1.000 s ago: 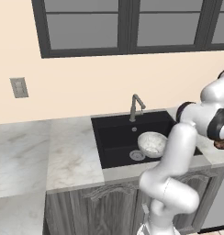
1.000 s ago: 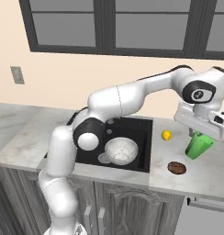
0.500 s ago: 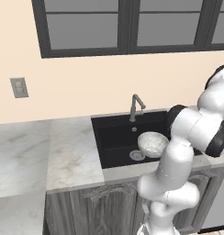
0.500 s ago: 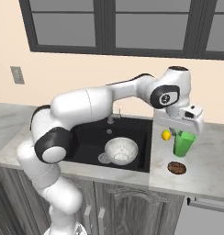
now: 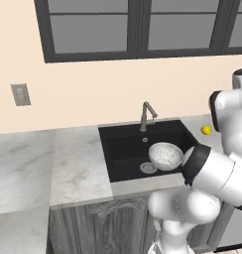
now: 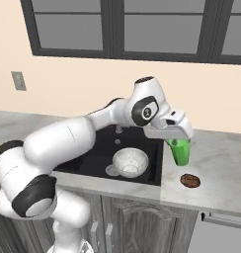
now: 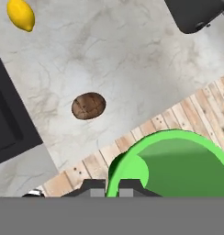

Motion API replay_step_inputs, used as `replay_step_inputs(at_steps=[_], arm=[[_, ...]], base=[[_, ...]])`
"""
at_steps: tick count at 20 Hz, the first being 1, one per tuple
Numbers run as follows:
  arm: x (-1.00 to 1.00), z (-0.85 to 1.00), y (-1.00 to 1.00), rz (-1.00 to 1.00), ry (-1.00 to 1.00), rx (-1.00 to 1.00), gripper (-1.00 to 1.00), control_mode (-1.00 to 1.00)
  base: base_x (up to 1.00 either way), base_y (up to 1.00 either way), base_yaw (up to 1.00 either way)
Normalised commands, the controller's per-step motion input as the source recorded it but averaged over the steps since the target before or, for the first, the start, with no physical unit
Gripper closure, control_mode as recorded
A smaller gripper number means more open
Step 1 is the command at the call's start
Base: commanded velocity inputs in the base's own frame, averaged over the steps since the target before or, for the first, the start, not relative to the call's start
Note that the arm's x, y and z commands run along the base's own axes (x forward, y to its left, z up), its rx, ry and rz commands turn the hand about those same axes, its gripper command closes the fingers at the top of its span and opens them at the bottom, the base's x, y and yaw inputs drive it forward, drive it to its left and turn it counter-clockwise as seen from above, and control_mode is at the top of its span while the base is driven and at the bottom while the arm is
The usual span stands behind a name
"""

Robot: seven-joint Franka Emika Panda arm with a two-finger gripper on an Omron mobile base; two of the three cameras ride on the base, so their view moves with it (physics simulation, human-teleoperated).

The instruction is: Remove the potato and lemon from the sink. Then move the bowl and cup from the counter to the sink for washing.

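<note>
I see a veined marble counter (image 7: 132, 59) with a soft sheen, and the sink (image 5: 124, 146) at its nine o'clock is matt black. The cup (image 7: 178, 165) looks like smooth green plastic, the bowl (image 6: 131, 162) speckled and glazed, the potato (image 7: 88, 106) rough brown, the floor (image 7: 205, 110) pale wood planks.

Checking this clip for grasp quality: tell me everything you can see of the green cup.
The cup is a bright green, smooth, handleless tumbler, plastic by its look, tapering toward the base. It hangs roughly upright under the hand, which is shut on its rim. In the right base view it is lifted off the counter, near the sink's right edge. The hand view looks down into its open mouth; nothing shows inside. The potato lies on the counter nearby, apart from it.
</note>
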Motion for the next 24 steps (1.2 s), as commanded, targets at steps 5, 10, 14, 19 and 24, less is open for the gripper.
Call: replay_step_inputs(at_steps=[5,10,14,19,24], arm=[[0.04,0.20,0.39,0.00,0.00,-0.21,1.00,-1.00],[0.05,0.24,0.41,0.00,0.02,-0.15,1.00,-1.00],[0.04,0.24,0.39,0.00,0.02,-0.10,1.00,-1.00],[0.01,0.21,0.36,0.00,0.04,-0.01,1.00,-1.00],[0.00,0.15,0.36,0.00,0.10,0.00,1.00,-1.00]], base=[[0.00,0.00,0.00],[0.00,0.00,0.00],[0.00,0.00,0.00],[0.00,0.00,0.00],[0.00,0.00,0.00]])
